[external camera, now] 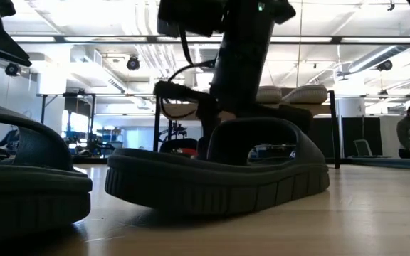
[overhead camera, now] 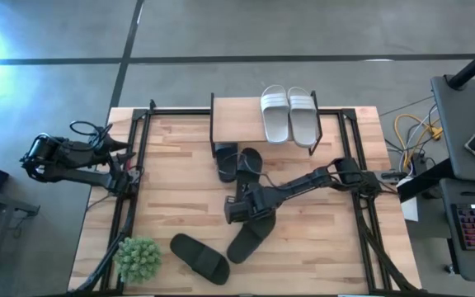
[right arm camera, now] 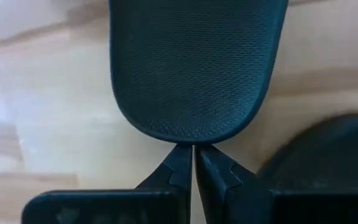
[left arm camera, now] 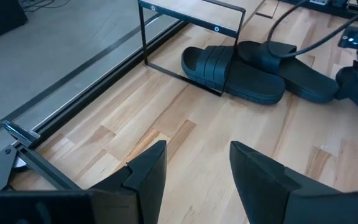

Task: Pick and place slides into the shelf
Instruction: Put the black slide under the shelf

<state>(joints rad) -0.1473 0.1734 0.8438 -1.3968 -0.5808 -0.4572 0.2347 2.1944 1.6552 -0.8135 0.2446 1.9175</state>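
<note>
Grey concrete floor surrounds my wooden tabletop (overhead camera: 180, 181) in the high view, where the shelf (overhead camera: 262, 124) stands at the far edge with two white slides (overhead camera: 289, 114) side by side on its top board and two black slides (overhead camera: 237, 162) at its foot, partly under it. My right hand (overhead camera: 236, 208) reaches to the middle of the tabletop over a third black slide (overhead camera: 251, 235); a fourth (overhead camera: 199, 256) lies nearer the front edge beside a green plant (overhead camera: 137, 259). My left hand (overhead camera: 130, 150) waits at the left rail. Low view next: an open workshop with ceiling lights sits behind a dark ribbed slide (external camera: 219, 178) lying flat on the wood, my right arm coming down behind its strap, and another slide (external camera: 27, 178) close at the left. From my left wrist, my left fingers (left arm camera: 148, 171) stand apart and empty above bare wood, the shelf frame (left arm camera: 191, 31) and the two black slides (left arm camera: 241, 68) ahead. From my right wrist, my right fingers (right arm camera: 179, 165) are pressed together, tips just touching the rounded end of a textured black sole (right arm camera: 194, 62); they seem clenched on nothing. I judge these slides light, foamy and bendable, grippy rather than slick, so the arched strap or a sole edge looks the best hold.
</note>
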